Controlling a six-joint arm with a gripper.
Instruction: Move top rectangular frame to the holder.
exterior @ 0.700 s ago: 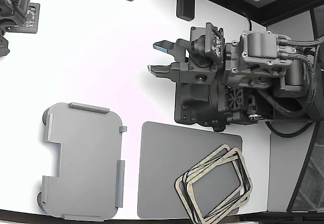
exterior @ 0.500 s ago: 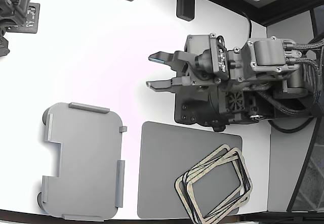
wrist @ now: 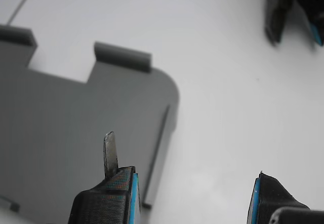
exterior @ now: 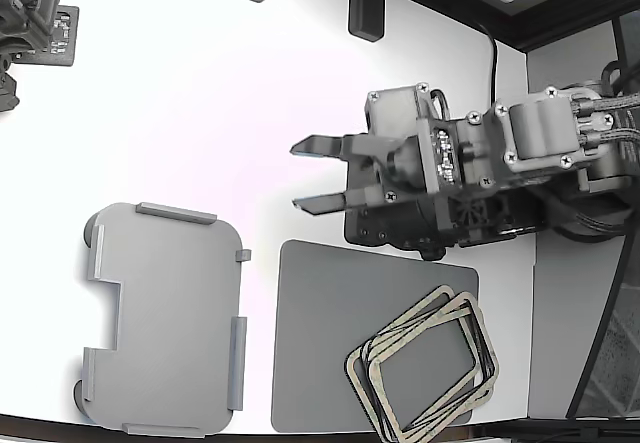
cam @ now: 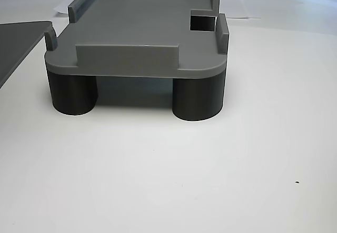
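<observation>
**Frames stacked on the mat, jaws spread and empty**

The top rectangular frame (exterior: 412, 355) is thin, tan-beige with greenish mottling and rounded corners; it lies tilted on a stack of similar frames (exterior: 478, 348) on the dark grey mat (exterior: 330, 313), lower right of the exterior view. The holder (exterior: 165, 313), light grey with raised edge tabs, sits lower left on the white desk (exterior: 200, 113). The gripper (exterior: 305, 175) hangs mid-frame, jaws wide apart, holding and touching nothing. The lower frames are mostly covered.

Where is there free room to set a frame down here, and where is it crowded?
The holder is bare between its raised tabs. The mat is free on the exterior view's left half; its right corner is crowded by stacked frames. White table beyond the open gripper is bare.
</observation>
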